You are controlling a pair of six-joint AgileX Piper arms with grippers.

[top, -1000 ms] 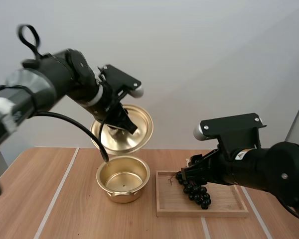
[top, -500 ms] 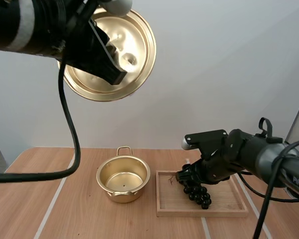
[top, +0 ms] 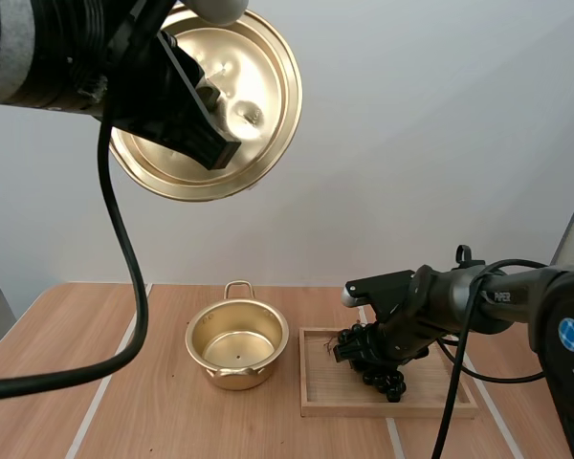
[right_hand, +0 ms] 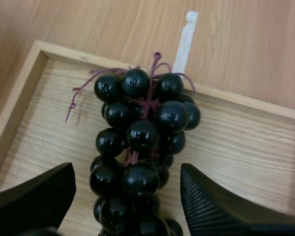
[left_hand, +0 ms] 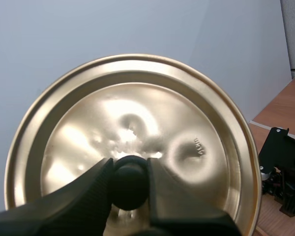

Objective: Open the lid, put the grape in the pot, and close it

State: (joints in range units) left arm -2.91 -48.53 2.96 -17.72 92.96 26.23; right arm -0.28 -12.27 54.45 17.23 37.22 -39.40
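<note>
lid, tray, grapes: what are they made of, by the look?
Lid: thin gold-toned metal, polished; it shows glare and shallow dents. Tray: pale wood, matte, with visible grain. Grapes: probably plastic; glossy, uniform black balls on a purple stem.

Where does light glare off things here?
Left wrist view: bright glare patches on the dented round golden metal lid, around the black knob the left hand pinches. Right wrist view: small highlights on the glossy black grapes. High view: the inside of the round golden pot gleams.
</note>
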